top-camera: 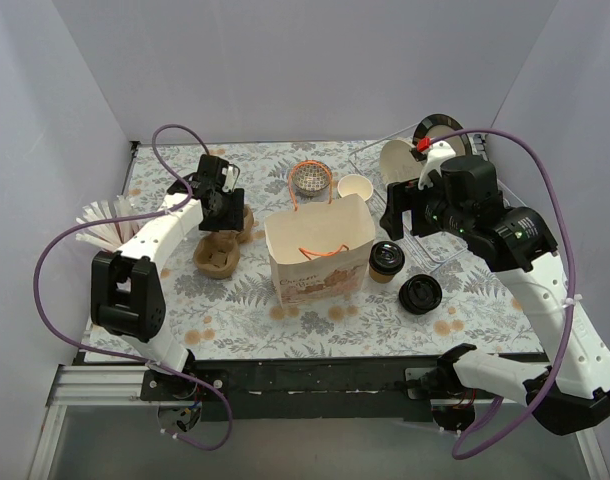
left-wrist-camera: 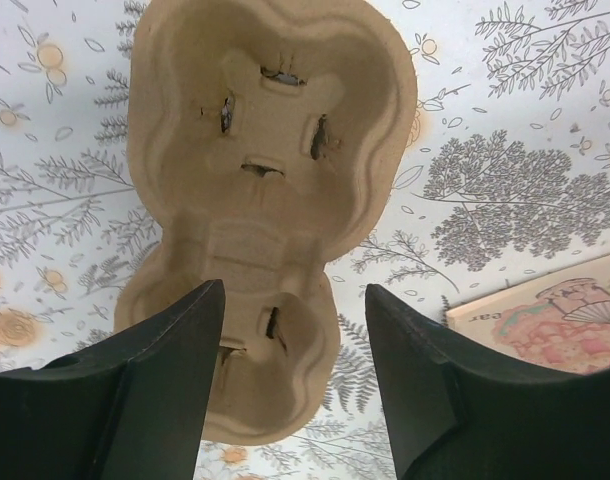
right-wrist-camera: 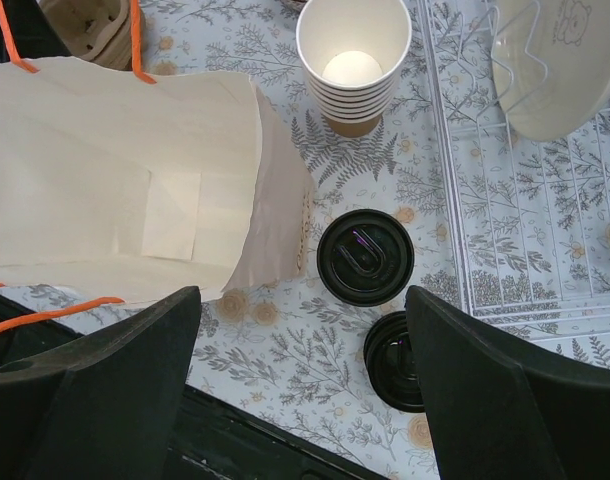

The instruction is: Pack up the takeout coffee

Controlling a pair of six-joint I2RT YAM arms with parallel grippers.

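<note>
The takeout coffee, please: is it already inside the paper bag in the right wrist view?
No, the takeout coffee stands outside the paper bag, next to its side wall, lid on.

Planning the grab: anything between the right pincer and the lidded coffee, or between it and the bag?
Nothing visible. The open right pincer hangs over the takeout coffee; the open paper bag stands right beside it, the loose lid on the cup's other side.
</note>
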